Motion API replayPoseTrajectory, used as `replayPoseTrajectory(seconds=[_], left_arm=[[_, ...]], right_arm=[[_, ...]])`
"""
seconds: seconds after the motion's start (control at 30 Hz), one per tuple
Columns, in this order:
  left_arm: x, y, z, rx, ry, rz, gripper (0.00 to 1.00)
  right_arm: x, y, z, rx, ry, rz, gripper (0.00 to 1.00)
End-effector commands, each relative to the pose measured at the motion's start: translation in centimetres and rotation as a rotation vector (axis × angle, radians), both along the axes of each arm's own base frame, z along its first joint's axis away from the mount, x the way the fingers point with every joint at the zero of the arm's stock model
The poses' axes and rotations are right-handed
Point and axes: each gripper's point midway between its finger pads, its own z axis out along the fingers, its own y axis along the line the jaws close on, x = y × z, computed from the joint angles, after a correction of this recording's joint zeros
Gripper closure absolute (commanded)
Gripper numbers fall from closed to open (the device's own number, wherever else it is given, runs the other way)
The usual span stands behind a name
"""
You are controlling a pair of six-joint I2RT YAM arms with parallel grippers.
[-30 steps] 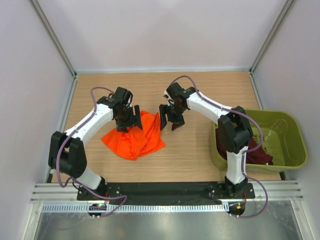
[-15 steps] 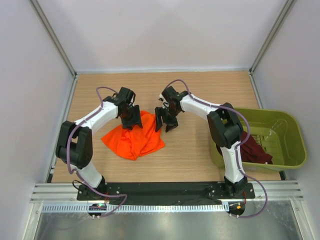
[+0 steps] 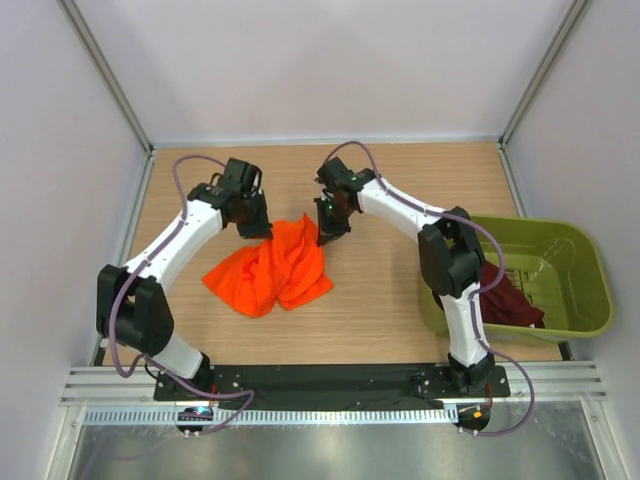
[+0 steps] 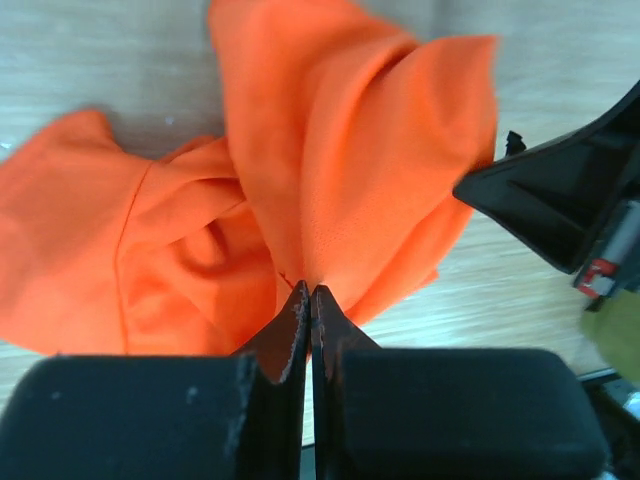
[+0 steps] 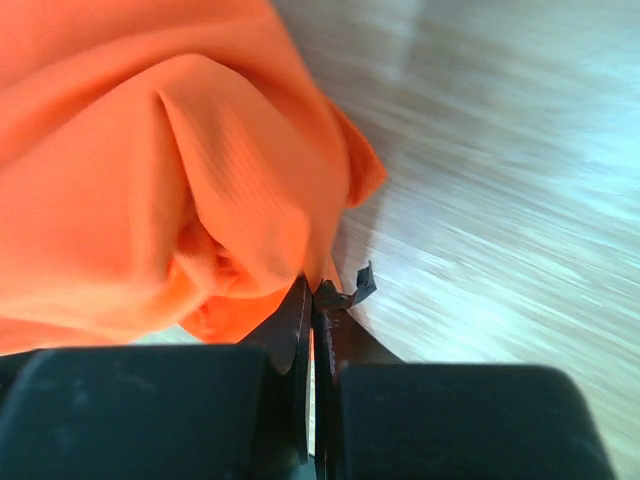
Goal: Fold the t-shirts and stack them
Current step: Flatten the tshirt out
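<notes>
The left hand is pressed together, its two fingers meeting at the tips with a fold of the orange shirt pinched between them. How much cloth sits inside the grip cannot be made out, since the fingers cover it. The right hand is likewise clamped shut on an edge of the same shirt. Its own camera is partly blurred, so the weave and the desk grain beyond are soft there.

From above, both hands hold the far edge of the orange shirt, the left hand at its far left corner and the right hand at its far right. The cloth rises to the two grips and trails down in bunched folds onto the desk, left of the middle. Sleeves and collar cannot be told apart in the crumple.

The maroon shirt lies heaped in the green tub at the right edge of the desk, toward the near corner. The right arm crosses in front of it and hides its left part.
</notes>
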Motion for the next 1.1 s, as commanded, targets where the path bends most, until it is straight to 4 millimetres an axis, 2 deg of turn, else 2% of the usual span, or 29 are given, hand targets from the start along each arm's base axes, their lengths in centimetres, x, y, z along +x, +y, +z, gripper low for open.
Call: replayPoseTrajectory(seconds=[0.0, 0.03, 0.07, 0.1, 0.13, 0.2, 0.23, 0.27, 0.33, 0.37, 0.43, 0.5, 0.53, 0.57, 0.63, 0.67, 0.7, 0.73, 0.77, 0.8, 0.83, 0.87, 0.9, 0.93, 0.97, 1.03, 1.07], left_arm=[[3.3, 0.0, 7.8, -0.049, -0.212, 0.057, 1.0], [3.9, -0.1, 9.4, -0.067, -0.242, 0.067, 1.0], [4.6, -0.3, 10.8, -0.086, -0.273, 0.075, 1.0], [5.2, -0.3, 12.2, -0.094, -0.304, 0.081, 1.0], [6.6, -0.6, 15.7, -0.118, -0.385, 0.086, 1.0], [7.8, -0.4, 19.2, -0.125, -0.469, 0.095, 1.0], [8.6, -0.4, 22.2, -0.126, -0.534, 0.084, 1.0], [8.9, -0.4, 24.1, -0.129, -0.576, 0.081, 1.0], [9.4, -0.2, 26.6, -0.139, -0.637, 0.08, 1.0], [9.2, -0.1, 28.7, -0.155, -0.691, 0.072, 1.0], [8.6, 0.5, 29.4, -0.144, -0.718, 0.074, 1.0], [6.9, 1.9, 29.1, -0.089, -0.718, 0.084, 1.0], [6.3, 3.3, 28.6, -0.039, -0.714, 0.122, 1.0], [4.7, 4.4, 26.8, 0.006, -0.678, 0.132, 1.0], [2.6, 6.6, 24.4, 0.084, -0.627, 0.182, 1.0], [0.8, 8.8, 21.6, 0.16, -0.575, 0.25, 0.98], [-0.3, 9.9, 20.3, 0.2, -0.546, 0.281, 0.94], [-2.1, 11.2, 17.8, 0.261, -0.471, 0.305, 0.92], [-3.4, 12.6, 16.6, 0.307, -0.448, 0.349, 0.92], [-4.6, 14.7, 15.6, 0.391, -0.43, 0.418, 0.72], [-7.1, 16.3, 13.5, 0.435, -0.371, 0.477, 0.51], [-8.3, 17.9, 13.2, 0.489, -0.354, 0.538, 0.15], [-9.1, 18.5, 13.2, 0.496, -0.346, 0.576, 0.06], [-9.8, 18.7, 13.6, 0.479, -0.356, 0.599, 0.0], [-9.8, 18.6, 13.7, 0.468, -0.364, 0.6, 0.0], [-8.9, 16.6, 13.5, 0.365, -0.372, 0.544, 0.03], [-8.4, 15.3, 12.6, 0.315, -0.352, 0.505, 0.05]], right_arm=[[3.4, -2.1, 10.3, -0.056, -0.298, -0.037, 0.99], [4.2, -4.1, 11.2, -0.155, -0.352, -0.077, 0.99], [5.2, -4.7, 13.6, -0.168, -0.423, -0.092, 0.99], [5.7, -5.5, 15.0, -0.196, -0.472, -0.113, 0.99], [6.2, -7.0, 17.2, -0.235, -0.535, -0.152, 0.99], [7.4, -8.4, 21.4, -0.25, -0.65, -0.189, 0.99], [7.6, -9.7, 23.2, -0.288, -0.697, -0.221, 0.99], [8.0, -10.2, 26.2, -0.276, -0.764, -0.25, 0.99], [7.8, -11.5, 28.8, -0.292, -0.823, -0.275, 0.99], [6.9, -12.2, 30.7, -0.27, -0.855, -0.295, 0.99], [5.6, -12.3, 31.4, -0.228, -0.853, -0.281, 0.99], [2.9, -11.6, 30.2, -0.16, -0.784, -0.209, 0.99], [1.7, -11.3, 29.2, -0.131, -0.734, -0.194, 0.99], [-0.5, -11.0, 26.7, -0.115, -0.658, -0.139, 0.99], [-5.2, -6.5, 24.0, 0.043, -0.528, 0.045, 0.97], [-8.2, -5.7, 20.7, 0.054, -0.442, 0.112, 0.95], [-12.1, -2.8, 19.3, 0.1, -0.399, 0.236, 0.92], [-15.2, -0.3, 18.7, 0.207, -0.337, 0.344, 0.87], [-18.2, 0.3, 15.3, 0.215, -0.219, 0.372, 0.84], [-20.5, 1.4, 14.4, 0.262, -0.17, 0.412, 0.75], [-22.5, 2.8, 14.3, 0.335, -0.145, 0.462, 0.6], [-22.9, 2.5, 13.3, 0.309, -0.118, 0.457, 0.53], [-22.4, 2.1, 13.2, 0.275, -0.135, 0.443, 0.47], [-21.5, 0.6, 12.7, 0.198, -0.138, 0.407, 0.34], [-19.1, 0.0, 13.3, 0.143, -0.22, 0.349, 0.31], [-16.8, -1.7, 13.3, 0.074, -0.255, 0.296, 0.3], [-13.7, -3.2, 13.3, 0.01, -0.291, 0.204, 0.3]])
